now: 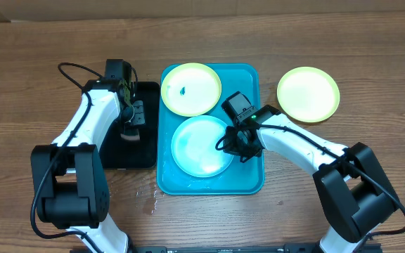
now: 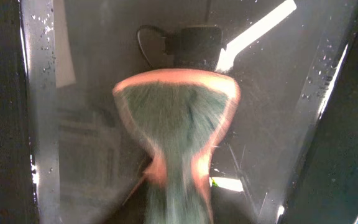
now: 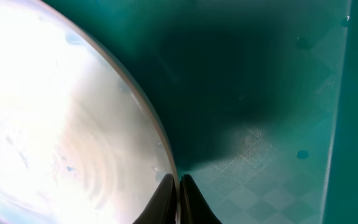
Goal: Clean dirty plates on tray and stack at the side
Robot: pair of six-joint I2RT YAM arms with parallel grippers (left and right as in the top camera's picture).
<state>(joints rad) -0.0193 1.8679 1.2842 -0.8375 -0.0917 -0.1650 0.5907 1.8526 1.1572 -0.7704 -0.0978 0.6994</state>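
The turquoise tray holds two plates. A yellow-green plate with a small blue smudge lies at its far end. A light blue plate lies nearer, and it looks wet and glossy in the right wrist view. My right gripper is shut on that plate's right rim, one finger on each side. A third, yellow-green plate sits on the table to the right of the tray. My left gripper hangs over the black tray with a green, orange-edged sponge below it. The sponge is blurred and the fingers do not show.
The black tray lies just left of the turquoise one, wet with droplets. A small puddle marks the wooden table near the turquoise tray's front left corner. Both arms' bases stand at the near edge.
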